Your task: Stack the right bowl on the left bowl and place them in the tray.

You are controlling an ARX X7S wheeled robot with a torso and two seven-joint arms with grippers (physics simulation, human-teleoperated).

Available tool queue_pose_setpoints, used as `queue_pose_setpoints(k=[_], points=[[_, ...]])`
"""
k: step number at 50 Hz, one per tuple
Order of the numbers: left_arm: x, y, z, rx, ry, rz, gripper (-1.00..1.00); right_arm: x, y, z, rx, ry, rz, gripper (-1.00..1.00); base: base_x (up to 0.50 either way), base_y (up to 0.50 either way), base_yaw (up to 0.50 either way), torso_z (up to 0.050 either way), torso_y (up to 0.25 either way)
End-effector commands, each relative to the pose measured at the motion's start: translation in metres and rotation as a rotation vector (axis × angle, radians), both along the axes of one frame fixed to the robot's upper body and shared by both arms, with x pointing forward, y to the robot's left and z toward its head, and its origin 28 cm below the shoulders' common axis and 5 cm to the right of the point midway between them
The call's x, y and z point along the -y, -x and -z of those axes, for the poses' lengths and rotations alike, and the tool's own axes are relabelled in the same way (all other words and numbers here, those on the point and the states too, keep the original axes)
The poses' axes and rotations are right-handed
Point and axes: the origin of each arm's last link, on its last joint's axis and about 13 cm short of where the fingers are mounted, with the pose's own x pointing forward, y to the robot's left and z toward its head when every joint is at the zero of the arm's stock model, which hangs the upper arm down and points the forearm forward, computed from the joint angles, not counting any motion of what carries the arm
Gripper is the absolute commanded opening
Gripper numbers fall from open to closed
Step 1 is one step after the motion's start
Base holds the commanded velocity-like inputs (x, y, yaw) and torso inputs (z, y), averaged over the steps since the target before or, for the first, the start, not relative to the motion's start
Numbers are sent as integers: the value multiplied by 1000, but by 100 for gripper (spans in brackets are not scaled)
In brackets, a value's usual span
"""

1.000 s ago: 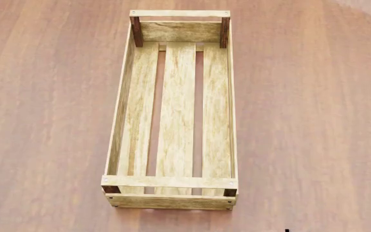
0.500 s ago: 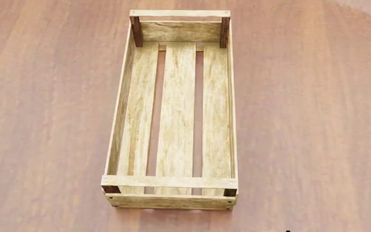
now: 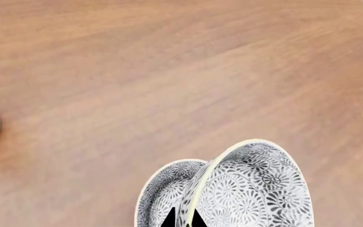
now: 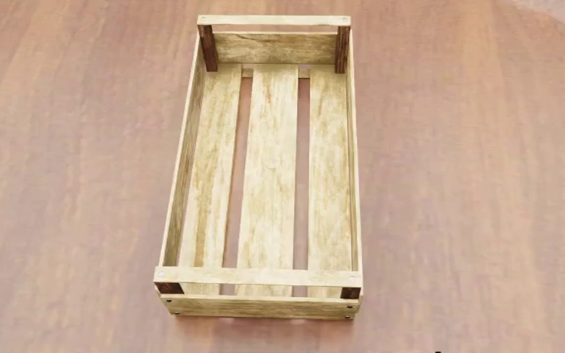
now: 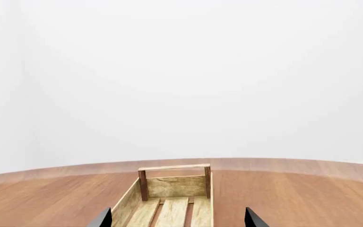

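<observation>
Gripping one bowl point(image 3: 232, 189), left pincer point(image 3: 183, 218).

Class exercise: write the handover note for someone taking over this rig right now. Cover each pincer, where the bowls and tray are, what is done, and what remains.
Left pincer: shut on the rim of a patterned bowl, held tilted above the table; a second patterned bowl sits right beside it, contact unclear.
Right pincer: open, holding nothing, aimed along the tray.
Tray: nothing in it in the head view; neither bowl shows there.
Done: one bowl gripped.
Left: nest the bowls, then set the stack in the tray.
</observation>
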Motion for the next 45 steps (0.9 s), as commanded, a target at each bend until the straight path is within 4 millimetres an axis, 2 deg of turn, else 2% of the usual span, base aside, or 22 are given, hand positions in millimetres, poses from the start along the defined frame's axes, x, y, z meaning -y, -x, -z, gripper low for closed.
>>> queue_pose_setpoints(k=[1,45], points=[[-4,-2,3,25,-4,-26,-100,0,-3,0,18,19,3,100,0,0,0,0,0],[-8,-19,12,-35,-25,-57,-100,2,-4,2,10,13,15,100,0,0,0,0,0]])
